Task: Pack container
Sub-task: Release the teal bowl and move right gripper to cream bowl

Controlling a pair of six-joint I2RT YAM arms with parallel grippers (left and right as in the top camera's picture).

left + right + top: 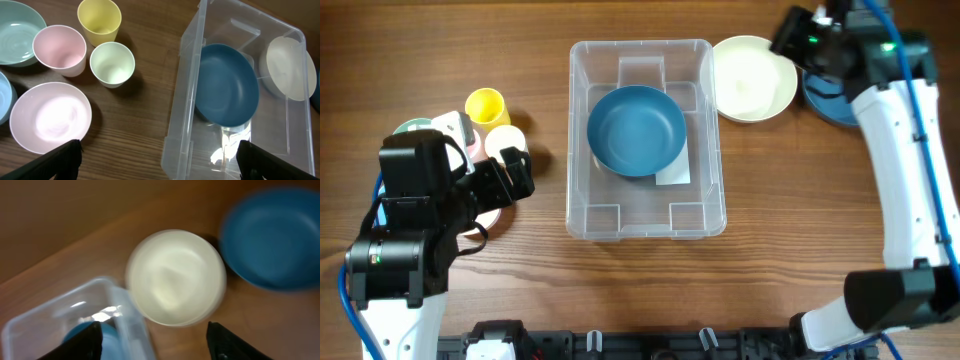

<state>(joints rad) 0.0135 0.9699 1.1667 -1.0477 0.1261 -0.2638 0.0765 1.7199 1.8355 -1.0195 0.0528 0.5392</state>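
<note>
— One clear container [645,213] sits mid-worktop [800,200]. A dark blue bowl [636,130] lies inside it, toward the far end, partly covering a white label [672,173] on the base.

— And where are your hands?

— Your left hand [160,160] hovers left of the container, fingers spread wide, gripping nothing. Near it stand a yellow cup [100,20], a pink cup [60,49] and a pale green cup [112,64], close together. A pink bowl [50,116] lies nearer you.

— Your right hand?

— Your right hand [155,340] hangs at the far right, above a cream bowl [175,277]. That view is blurred, but the fingers stand well apart and are empty. The cream bowl rests just beside the container's far right corner. A second blue bowl [272,242] lies just to its right.
</note>
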